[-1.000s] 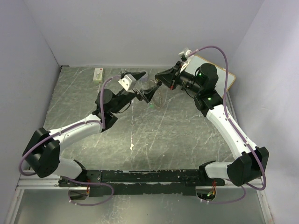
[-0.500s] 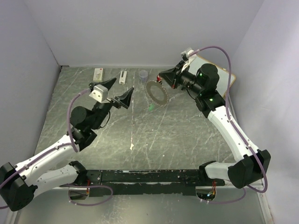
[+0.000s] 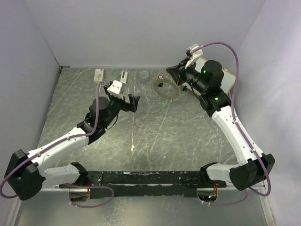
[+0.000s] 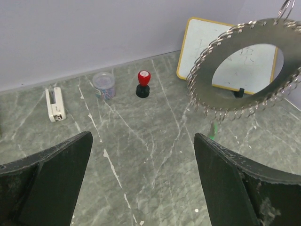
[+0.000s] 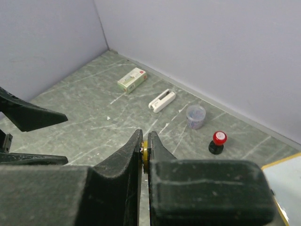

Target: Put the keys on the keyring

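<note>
- Over the last half-second the left pincer (image 3: 129,100) had swung toward centre, wide and empty, and the keyring (image 4: 201,82) had drawn back.
- The green key (image 4: 212,132) hung from the ring. It looked best approached low and straddled squarely.
- The right pincer (image 5: 146,136), clamped narrow, held the keyring aloft.
- The stamp (image 4: 143,84), cup (image 4: 104,85) and whiteboard (image 4: 202,52) stood well clear beyond.

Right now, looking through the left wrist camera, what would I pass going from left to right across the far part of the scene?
white stapler → small clear cup → red-topped black knob → keyring, held up off the table.
</note>
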`<action>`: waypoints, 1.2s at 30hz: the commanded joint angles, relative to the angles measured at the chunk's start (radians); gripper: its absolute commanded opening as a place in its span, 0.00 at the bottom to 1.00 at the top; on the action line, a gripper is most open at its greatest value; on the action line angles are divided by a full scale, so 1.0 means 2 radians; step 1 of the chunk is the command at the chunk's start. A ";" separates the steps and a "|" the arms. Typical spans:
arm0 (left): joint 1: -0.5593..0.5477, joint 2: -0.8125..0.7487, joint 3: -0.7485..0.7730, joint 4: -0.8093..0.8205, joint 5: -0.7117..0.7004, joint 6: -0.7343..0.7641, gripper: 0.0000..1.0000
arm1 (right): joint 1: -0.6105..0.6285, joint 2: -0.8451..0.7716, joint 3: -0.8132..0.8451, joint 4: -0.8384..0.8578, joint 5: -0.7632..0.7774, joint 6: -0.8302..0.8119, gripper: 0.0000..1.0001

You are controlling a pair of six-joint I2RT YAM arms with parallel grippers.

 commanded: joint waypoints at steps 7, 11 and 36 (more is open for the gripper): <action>0.000 -0.005 -0.002 0.042 -0.007 -0.030 1.00 | 0.004 -0.037 0.024 -0.025 0.048 -0.012 0.00; -0.001 -0.003 0.004 0.030 -0.026 -0.036 1.00 | 0.003 -0.043 0.030 -0.032 0.046 -0.012 0.00; -0.002 -0.019 -0.016 0.026 -0.038 -0.066 1.00 | 0.004 -0.052 0.038 -0.048 0.068 -0.013 0.00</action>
